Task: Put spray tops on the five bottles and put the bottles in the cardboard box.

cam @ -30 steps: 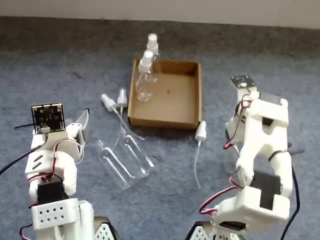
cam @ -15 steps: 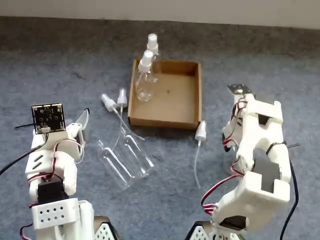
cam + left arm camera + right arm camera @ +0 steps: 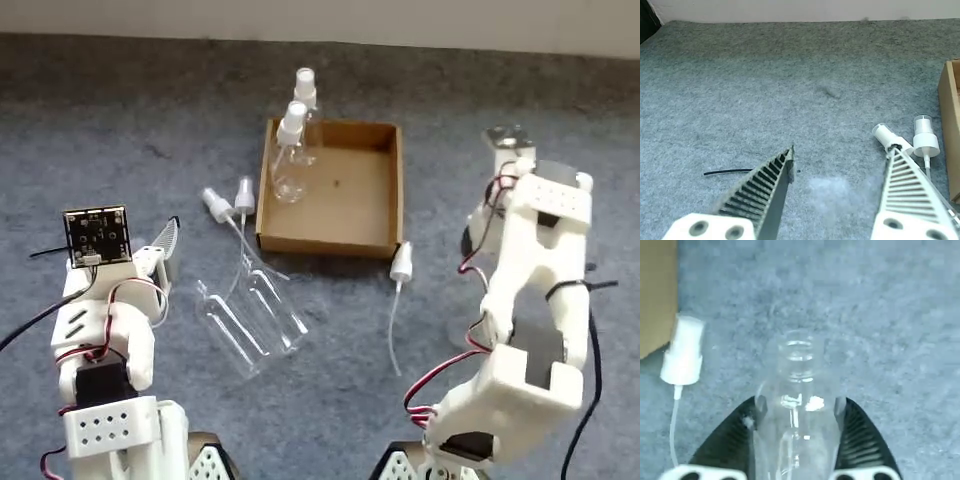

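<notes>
My right gripper is shut on a clear bottle with no top, its open neck pointing away over the carpet. A white spray top with its tube lies beside it, near the cardboard box. Two capped bottles stand at the box's back left corner. Two uncapped clear bottles lie side by side on the carpet in front of the box. My left gripper hangs open above the carpet, near two loose spray tops left of the box.
Grey carpet covers the table. A thin black wire lies on it near my left gripper. The right arm stands tall to the right of the box. A light wall runs along the back.
The right arm has swung: its wrist dipped toward the front and left, then moved back and to the right. The left arm and the loose parts have stayed put.
</notes>
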Controlling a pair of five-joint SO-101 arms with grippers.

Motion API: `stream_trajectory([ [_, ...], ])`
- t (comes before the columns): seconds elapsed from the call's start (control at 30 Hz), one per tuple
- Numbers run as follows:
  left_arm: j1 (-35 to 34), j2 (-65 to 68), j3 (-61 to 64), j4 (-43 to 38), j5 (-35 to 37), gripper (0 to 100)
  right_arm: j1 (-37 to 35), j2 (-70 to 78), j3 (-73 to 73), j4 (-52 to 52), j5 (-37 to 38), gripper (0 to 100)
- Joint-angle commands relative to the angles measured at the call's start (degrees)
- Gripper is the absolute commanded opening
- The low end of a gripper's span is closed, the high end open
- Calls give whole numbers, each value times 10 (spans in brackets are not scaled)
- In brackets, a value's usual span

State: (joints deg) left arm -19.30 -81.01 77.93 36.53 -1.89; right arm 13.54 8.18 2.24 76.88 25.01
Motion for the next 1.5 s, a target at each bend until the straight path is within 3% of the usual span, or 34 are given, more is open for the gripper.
stream_trajectory([
  [0.0, 9, 2, -2, -12, 2, 266, 19, -109, -6, -29, -23, 19],
  [0.3, 9, 3, -15, -6, 0, 266, -41, -413, 274, -124, -46, 19],
  [0.47, 9, 42, -107, 83, -20, 266, -58, -537, 338, -124, -53, 19],
  [0.67, 11, 274, -315, 191, -25, 236, -121, -633, 349, -109, -52, 19],
  [1.03, 34, 709, -690, 322, 2, 217, -200, -640, 373, -37, -91, 19],
  [1.27, 105, 895, -854, 321, 147, 218, -243, -640, 405, -37, -92, 19],
  [1.47, 116, 1035, -933, 283, 251, 218, -242, -640, 406, -37, -92, 19],
])
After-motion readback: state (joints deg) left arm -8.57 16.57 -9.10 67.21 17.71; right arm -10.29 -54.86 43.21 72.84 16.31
